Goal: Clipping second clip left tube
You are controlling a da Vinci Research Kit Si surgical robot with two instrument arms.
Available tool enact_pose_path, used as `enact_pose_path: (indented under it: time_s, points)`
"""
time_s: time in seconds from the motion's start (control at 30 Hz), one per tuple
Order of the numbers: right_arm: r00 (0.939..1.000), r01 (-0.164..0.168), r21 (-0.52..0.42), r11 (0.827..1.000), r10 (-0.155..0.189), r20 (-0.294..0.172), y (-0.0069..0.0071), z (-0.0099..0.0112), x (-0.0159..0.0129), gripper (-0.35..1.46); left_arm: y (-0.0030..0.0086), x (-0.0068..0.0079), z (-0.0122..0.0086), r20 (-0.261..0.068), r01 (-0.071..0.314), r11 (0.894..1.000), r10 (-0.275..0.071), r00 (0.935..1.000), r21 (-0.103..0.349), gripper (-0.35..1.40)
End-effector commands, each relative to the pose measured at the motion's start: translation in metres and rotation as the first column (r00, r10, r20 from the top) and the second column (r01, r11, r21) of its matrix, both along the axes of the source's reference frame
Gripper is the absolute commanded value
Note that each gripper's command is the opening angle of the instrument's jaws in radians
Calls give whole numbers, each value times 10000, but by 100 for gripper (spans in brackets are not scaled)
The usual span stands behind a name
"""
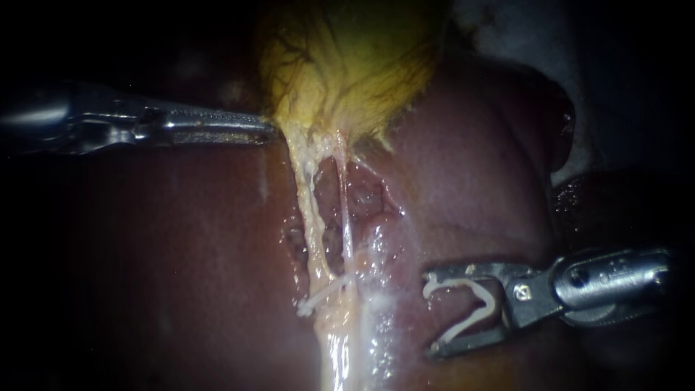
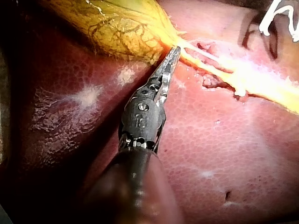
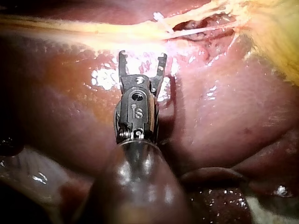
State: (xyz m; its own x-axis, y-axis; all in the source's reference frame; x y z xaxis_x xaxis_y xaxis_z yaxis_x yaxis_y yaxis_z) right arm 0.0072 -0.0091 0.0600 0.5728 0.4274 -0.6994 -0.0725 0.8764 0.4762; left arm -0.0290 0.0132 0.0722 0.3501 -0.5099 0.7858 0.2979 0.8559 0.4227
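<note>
Currently my left instrument (image 1: 271, 132) is reaching in from 9 o'clock, its jaws clamping together on the lower edge of the gallbladder (image 1: 347, 65). Beneath it the left tube (image 1: 310, 217) is running toward 6 o'clock, wearing a white clip (image 1: 320, 295) low down. My right instrument (image 1: 430, 314) is hovering at 4 o'clock, near the tube but apart from it. Its jaws are standing wide apart, gripping an open clip (image 1: 494, 305) between them.

Two instruments, left instrument (image 1: 271, 130) at mid-left, right instrument (image 1: 430, 313) at lower right, one gallbladder (image 1: 347, 65), one liver (image 1: 181, 275), two tubes at centre, left tube (image 1: 312, 224) and right tube (image 1: 345, 217), two white clips, fitted clip (image 1: 318, 298) and loaded clip (image 1: 492, 304).
</note>
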Motion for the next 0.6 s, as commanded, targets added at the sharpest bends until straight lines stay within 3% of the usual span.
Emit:
enact_pose_path:
  time_s: [0.03,0.23,0.37,0.6]
  points:
    - [10000,-2,0,10000,2,-1,0,0,0,59,0,0,0,5,-4,10000,4,10000,0,-35]
    - [10000,-2,0,10000,2,-1,0,0,0,59,6,11,-8,78,-93,9999,92,9999,71,-35]
    - [10000,2,0,10000,-2,-4,0,0,-1,59,15,28,-25,-57,26,9999,-26,10000,104,-35]
    - [10000,-1,0,10000,1,-2,1,0,-1,59,30,54,-63,16,436,9990,-436,9990,121,-35]
